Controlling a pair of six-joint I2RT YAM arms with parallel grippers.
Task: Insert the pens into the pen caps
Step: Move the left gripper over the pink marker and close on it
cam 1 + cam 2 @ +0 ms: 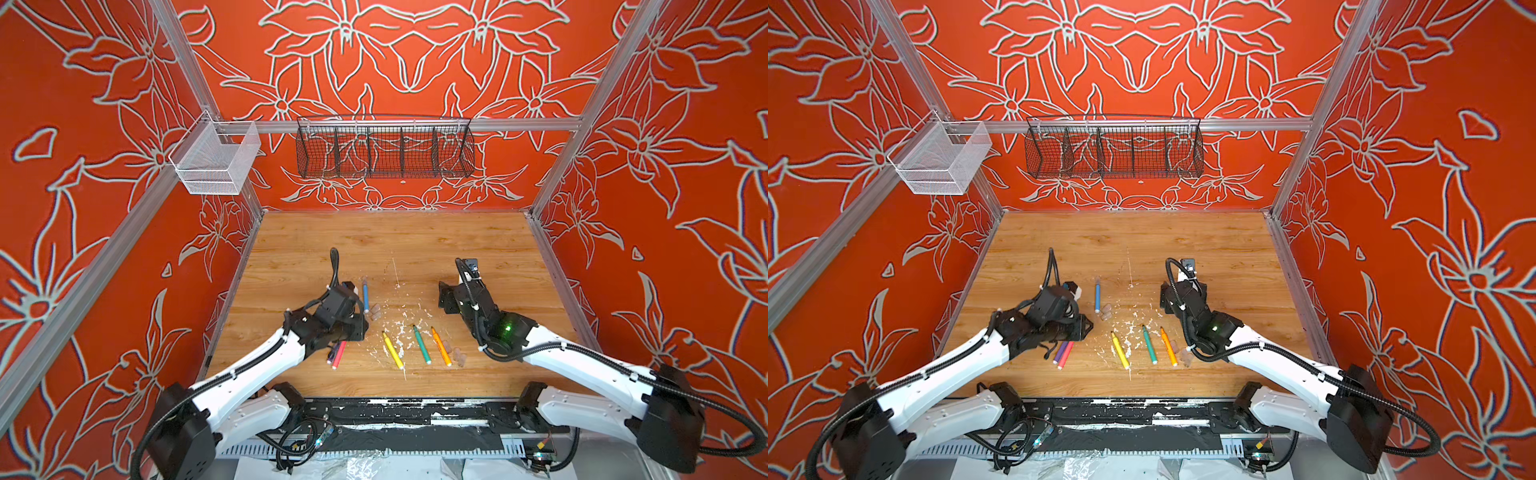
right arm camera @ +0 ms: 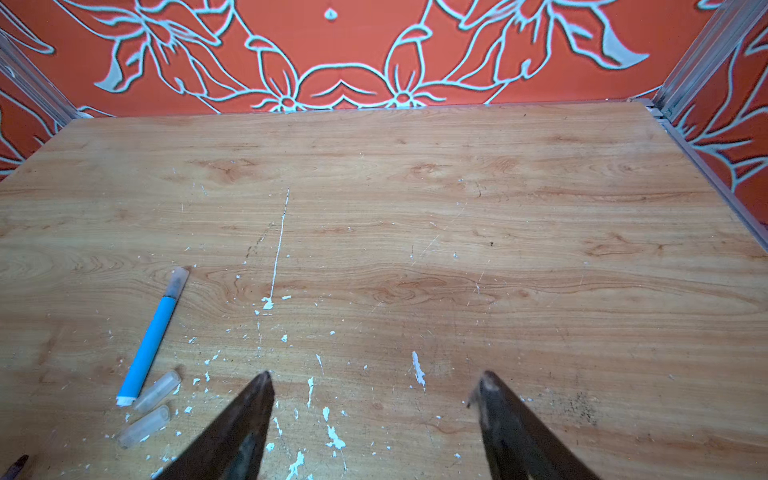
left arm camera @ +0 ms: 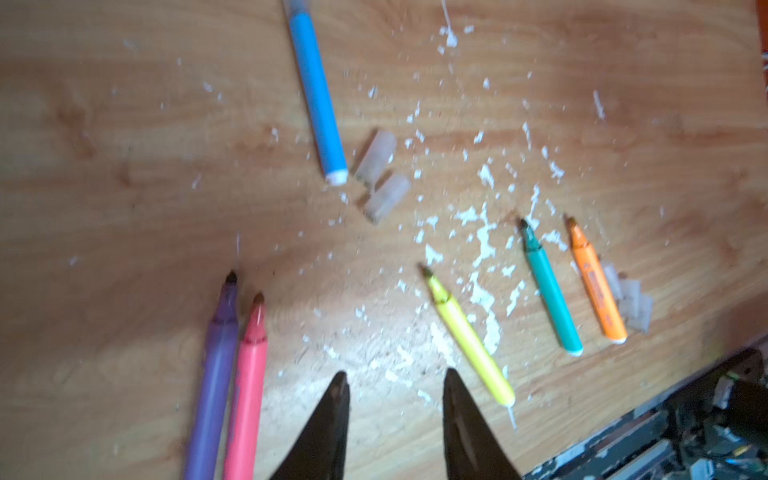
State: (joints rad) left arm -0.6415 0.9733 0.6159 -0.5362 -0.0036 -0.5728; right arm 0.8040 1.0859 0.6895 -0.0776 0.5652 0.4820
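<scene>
Pens (image 3: pixel 469 336) lie flat on the tabletop (image 3: pixel 124 166), the purple pen (image 3: pixel 216 374) and pink pen (image 3: pixel 249 374) touching just beside your part-open, empty left fingers (image 3: pixel 328 424); right fingers (image 2: pixel 232 428) stand wide, empty; pinch one mid-barrel, sparing its neighbour

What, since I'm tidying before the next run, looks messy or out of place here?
White flecks litter the table's middle, thickest between the yellow pen and green pen, with a thin white streak farther back. They look like debris, not task parts. Loose clear pen caps by the blue pen and orange pen also stand out.
</scene>
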